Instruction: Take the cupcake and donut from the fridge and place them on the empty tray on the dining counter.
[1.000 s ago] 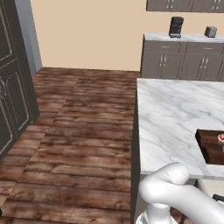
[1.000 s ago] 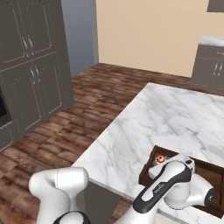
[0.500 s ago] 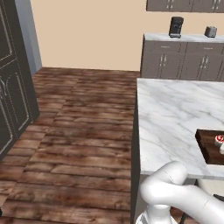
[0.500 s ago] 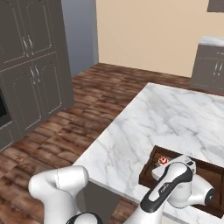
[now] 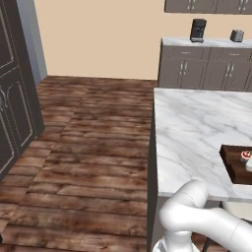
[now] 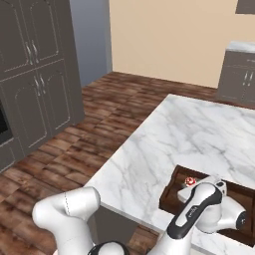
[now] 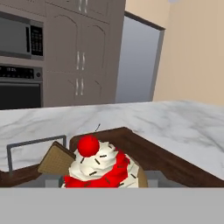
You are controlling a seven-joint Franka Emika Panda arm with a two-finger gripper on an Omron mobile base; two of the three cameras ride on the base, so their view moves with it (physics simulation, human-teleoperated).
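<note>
A cupcake [image 7: 98, 166] with red syrup, pale frosting and a red cherry sits close before the hand camera, low over the dark wooden tray [image 7: 170, 159]. My gripper [image 6: 198, 189] is shut on the cupcake [image 6: 190, 182] above the near-left end of the tray [image 6: 169, 198]. The tray [image 5: 230, 158] lies near the front edge of the marble dining counter [image 5: 192, 123], with the cupcake [image 5: 245, 155] at the frame's right edge. The grey fridge [image 7: 138, 65] stands shut beyond the counter. The donut is out of view.
Dark panelled cabinets [image 6: 35, 74] with a built-in oven and microwave [image 7: 19, 39] stand beside the fridge [image 6: 89, 35]. Wood floor [image 5: 88, 147] spreads left of the counter. A coffee machine [image 5: 198, 30] and toaster [image 5: 236, 35] sit on the far wall countertop.
The hand has crept slightly further over the tray, carrying the cupcake with it. The base views have not shifted.
</note>
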